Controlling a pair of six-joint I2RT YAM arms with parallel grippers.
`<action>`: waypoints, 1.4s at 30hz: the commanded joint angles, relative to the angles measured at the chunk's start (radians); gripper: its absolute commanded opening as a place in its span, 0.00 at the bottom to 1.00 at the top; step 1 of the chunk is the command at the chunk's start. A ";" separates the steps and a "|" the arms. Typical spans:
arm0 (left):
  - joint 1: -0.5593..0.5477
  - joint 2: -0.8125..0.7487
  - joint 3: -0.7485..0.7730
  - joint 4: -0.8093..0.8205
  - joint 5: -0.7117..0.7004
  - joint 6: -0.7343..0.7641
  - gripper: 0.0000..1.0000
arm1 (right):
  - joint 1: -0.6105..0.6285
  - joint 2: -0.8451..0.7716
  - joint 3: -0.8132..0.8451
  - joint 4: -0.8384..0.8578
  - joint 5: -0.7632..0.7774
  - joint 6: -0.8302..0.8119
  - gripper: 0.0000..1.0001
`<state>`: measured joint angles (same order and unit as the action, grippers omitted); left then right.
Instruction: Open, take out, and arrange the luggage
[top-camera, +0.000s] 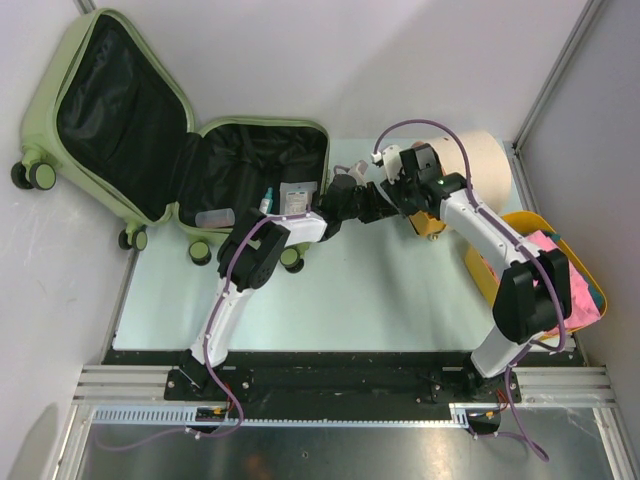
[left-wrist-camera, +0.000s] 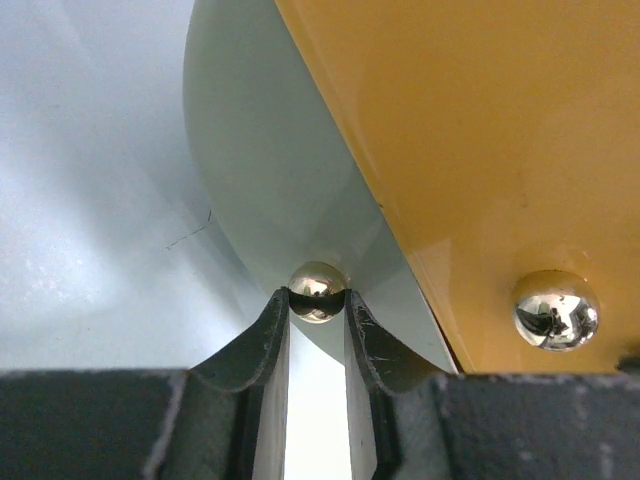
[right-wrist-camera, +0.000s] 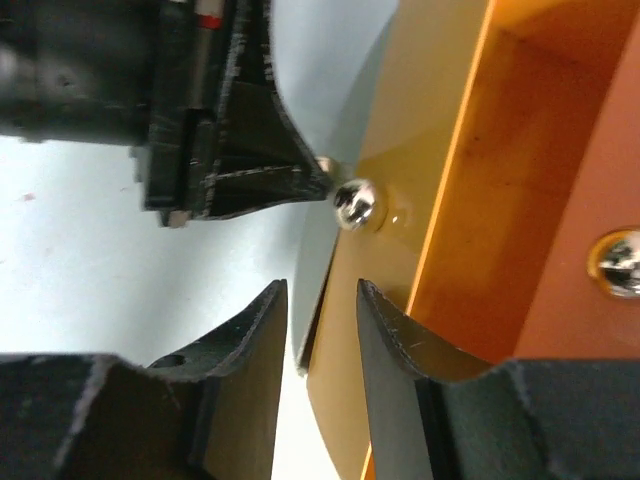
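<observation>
**Desk:** Where is the luggage on your feed?

**Operator:** From overhead I have the luggage (top-camera: 110, 110) at the far left corner of the worktop (top-camera: 360, 300), lying open; one half leans up against the left wall with its black lining showing; the other half lies flat on the worktop with a few small packets (top-camera: 290, 195) inside; its wheels sit along the near edge.

**Desk:** And your arms?

**Operator:** Both reach to the right of it and meet at a yellow-orange object (top-camera: 432, 226) just in front of a cream drum (top-camera: 490, 160); a yellow basket (top-camera: 528, 219) stands at the right edge of the worktop, with pink and other coloured things in it.

**Desk:** Left jaws?

**Operator:** On my left wrist view the left gripper (left-wrist-camera: 318, 303) is clenched on a small shiny metal stud (left-wrist-camera: 318, 285) at the object's edge, the jaws pinching it from both sides; a second stud (left-wrist-camera: 555, 310) sits on the yellow-orange face to the right; a pale curved panel (left-wrist-camera: 280, 180) lies against that face.

**Desk:** Right jaws?

**Operator:** The right gripper (right-wrist-camera: 322, 295) hovers over the same object, its jaws part open, the gap narrow; they hold nothing; just above them the tip of my left jaws shows, on the stud.
</observation>
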<state>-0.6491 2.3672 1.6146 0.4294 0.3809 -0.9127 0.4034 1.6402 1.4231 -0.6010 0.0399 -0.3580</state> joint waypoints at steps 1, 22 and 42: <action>0.022 -0.013 0.028 0.022 -0.037 0.026 0.00 | -0.018 0.015 0.011 0.067 0.228 -0.091 0.38; 0.034 -0.117 -0.097 0.011 -0.079 0.078 0.00 | -0.069 0.026 0.002 0.099 0.290 -0.165 0.44; 0.040 -0.327 -0.205 0.002 -0.045 0.144 0.77 | -0.057 -0.042 0.008 0.147 0.147 -0.064 0.57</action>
<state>-0.6281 2.1967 1.4319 0.4145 0.3317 -0.8215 0.3477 1.6623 1.4212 -0.5201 0.2150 -0.4671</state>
